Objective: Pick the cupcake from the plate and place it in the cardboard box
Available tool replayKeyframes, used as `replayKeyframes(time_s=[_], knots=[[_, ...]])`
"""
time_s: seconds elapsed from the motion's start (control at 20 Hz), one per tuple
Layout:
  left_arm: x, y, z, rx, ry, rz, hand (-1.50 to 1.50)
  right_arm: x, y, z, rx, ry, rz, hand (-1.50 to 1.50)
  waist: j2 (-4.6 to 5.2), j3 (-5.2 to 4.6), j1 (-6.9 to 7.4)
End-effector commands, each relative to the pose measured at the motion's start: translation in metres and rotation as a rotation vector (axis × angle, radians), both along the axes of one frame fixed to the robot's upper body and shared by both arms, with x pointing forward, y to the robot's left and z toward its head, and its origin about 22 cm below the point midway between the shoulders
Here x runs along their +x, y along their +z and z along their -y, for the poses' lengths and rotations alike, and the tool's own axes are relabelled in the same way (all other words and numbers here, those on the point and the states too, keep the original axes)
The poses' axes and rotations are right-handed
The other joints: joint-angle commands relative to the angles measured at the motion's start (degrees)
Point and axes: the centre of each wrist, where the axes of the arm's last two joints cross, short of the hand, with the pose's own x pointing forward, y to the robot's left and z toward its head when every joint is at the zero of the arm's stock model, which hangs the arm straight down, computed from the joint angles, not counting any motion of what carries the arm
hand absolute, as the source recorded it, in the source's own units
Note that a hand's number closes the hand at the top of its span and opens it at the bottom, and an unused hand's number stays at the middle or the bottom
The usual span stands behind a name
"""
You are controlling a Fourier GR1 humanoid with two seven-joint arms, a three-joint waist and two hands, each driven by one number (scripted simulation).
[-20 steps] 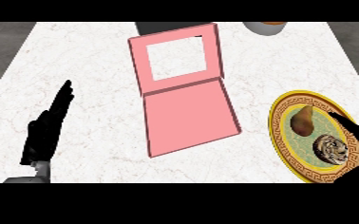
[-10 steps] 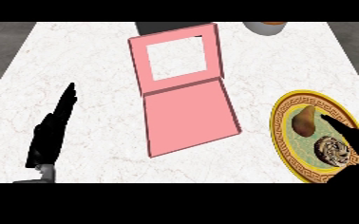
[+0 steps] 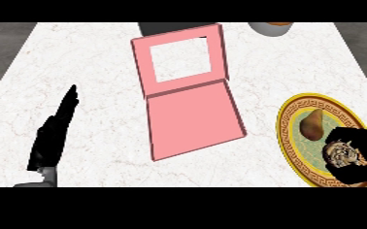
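The cupcake (image 3: 341,154), brown with a striped wrapper, sits on the lower right part of a yellow-rimmed plate (image 3: 290,140) at the right edge. My right hand (image 3: 345,137) comes in from the right, and its black fingers curl round the cupcake above and below, hiding part of it. The box (image 3: 192,121) is pink and lies open at the middle of the counter. Its windowed lid (image 3: 179,58) is tilted back toward the far side. My left hand (image 3: 52,138) rests open at the lower left, fingers straight and pointing away, far from the box.
A brown pear-shaped piece (image 3: 312,124) lies on the plate just left of and above the cupcake. A bowl (image 3: 271,28) stands at the far edge, top right. A dark object (image 3: 168,28) sits behind the box lid. The counter is white marble.
My right hand has come down from the plate's upper right edge onto the cupcake and curled round it. The left hand has shifted slightly and straightened.
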Motion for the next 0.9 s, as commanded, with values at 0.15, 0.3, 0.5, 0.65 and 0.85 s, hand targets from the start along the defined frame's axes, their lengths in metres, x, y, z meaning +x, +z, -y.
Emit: replayKeyframes(time_s=[0.15, 0.3, 0.5, 0.65, 0.85], knots=[[-0.002, -0.004, 0.008, -0.003, -0.013, -0.012, 0.00, 0.023, 0.006, 0.011, -0.074, 0.004, 0.127, 1.50, 0.09, 0.10, 0.20], [0.008, 0.015, 0.012, -0.002, -0.019, 0.014, 0.00, 0.042, 0.025, -0.017, -0.083, 0.174, 0.219, 1.50, 0.18, 0.14, 1.02], [0.014, 0.012, 0.033, -0.020, -0.141, 0.028, 0.00, 0.081, 0.070, -0.056, -0.106, 0.667, 0.306, 1.50, 2.10, 0.34, 9.06], [0.017, 0.014, 0.035, -0.003, -0.171, 0.049, 0.00, 0.099, 0.094, -0.065, -0.128, 0.890, 0.356, 1.50, 2.43, 0.36, 10.38], [0.029, 0.019, 0.036, -0.015, -0.145, 0.038, 0.00, 0.132, 0.119, -0.057, -0.088, 1.025, 0.476, 1.50, 2.41, 0.42, 7.88]])
